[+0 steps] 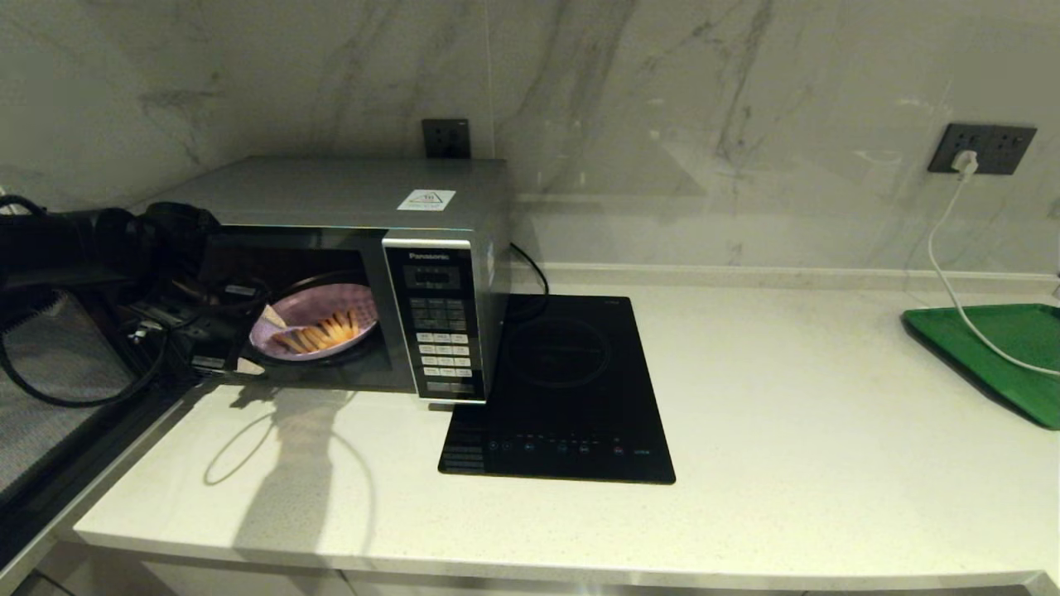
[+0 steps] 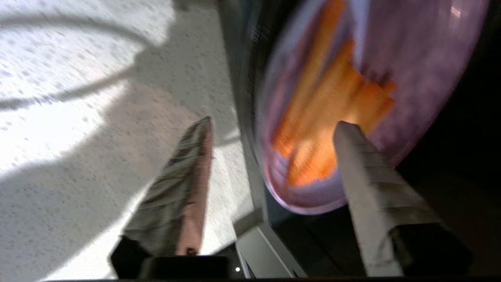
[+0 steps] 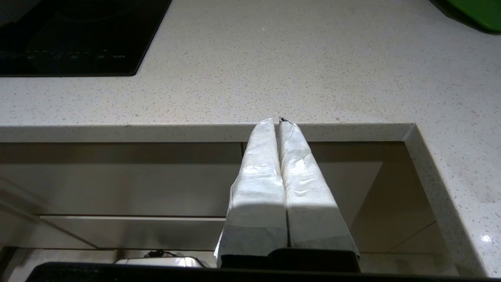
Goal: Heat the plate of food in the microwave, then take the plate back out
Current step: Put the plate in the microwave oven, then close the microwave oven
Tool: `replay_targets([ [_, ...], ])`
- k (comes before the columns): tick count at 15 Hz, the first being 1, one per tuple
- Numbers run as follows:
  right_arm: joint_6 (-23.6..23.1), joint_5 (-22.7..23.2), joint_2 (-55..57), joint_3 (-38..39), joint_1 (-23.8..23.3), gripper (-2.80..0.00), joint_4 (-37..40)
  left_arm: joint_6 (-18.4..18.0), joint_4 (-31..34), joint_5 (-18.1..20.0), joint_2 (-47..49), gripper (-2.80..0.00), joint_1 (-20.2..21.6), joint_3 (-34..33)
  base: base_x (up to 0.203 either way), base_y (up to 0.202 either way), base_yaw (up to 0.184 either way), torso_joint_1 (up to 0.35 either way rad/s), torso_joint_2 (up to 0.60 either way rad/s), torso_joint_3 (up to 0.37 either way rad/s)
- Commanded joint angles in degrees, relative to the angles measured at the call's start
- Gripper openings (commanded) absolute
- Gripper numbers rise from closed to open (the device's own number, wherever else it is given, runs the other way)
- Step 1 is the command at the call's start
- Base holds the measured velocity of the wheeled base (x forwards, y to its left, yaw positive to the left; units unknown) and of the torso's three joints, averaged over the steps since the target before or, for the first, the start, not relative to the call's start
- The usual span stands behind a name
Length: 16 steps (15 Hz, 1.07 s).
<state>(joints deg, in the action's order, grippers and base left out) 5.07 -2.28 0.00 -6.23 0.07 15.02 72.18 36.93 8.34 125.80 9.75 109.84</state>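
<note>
Pale stone counter, microwave [image 1: 348, 273] at far left, door open. Left gripper [image 2: 270, 125] spread wide astride near rim of plate [image 1: 315, 333]; right gripper [image 3: 278, 121] pressed together, parked low. Probably light, stiff, slippery: best pinched at rim.

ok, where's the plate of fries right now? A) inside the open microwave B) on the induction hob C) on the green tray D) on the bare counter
A: the head view shows the plate of food inside the microwave, its door open, with the left gripper open at its rim.
</note>
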Motion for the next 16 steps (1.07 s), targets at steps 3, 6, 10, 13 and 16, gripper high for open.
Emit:
replay_targets([
  [3,0.0,0.0,0.0,0.0,0.0,-2.80,0.1,0.4,0.3,2.6,-5.1,0.00,0.2,-0.1,0.000,0.000,0.000,0.000,0.00,0.000],
  [6,0.0,0.0,0.0,0.0,0.0,-2.80,0.1,0.2,1.6,2.8,-7.9,0.00,0.2,-2.4,0.000,0.000,0.000,0.000,0.00,0.000],
  [10,0.0,0.0,0.0,0.0,0.0,-2.80,0.1,-4.5,3.9,3.3,-13.7,-2.80,0.5,-11.6,0.000,0.000,0.000,0.000,0.00,0.000],
  [13,0.0,-0.1,0.0,0.0,0.0,-2.80,0.1,-10.7,5.5,4.4,-24.2,-2.80,1.2,-20.5,0.000,0.000,0.000,0.000,0.00,0.000],
  [16,0.0,0.0,0.0,0.0,0.0,-2.80,0.1,-16.2,9.4,4.3,-33.9,-2.80,2.9,-20.7,0.000,0.000,0.000,0.000,0.00,0.000],
])
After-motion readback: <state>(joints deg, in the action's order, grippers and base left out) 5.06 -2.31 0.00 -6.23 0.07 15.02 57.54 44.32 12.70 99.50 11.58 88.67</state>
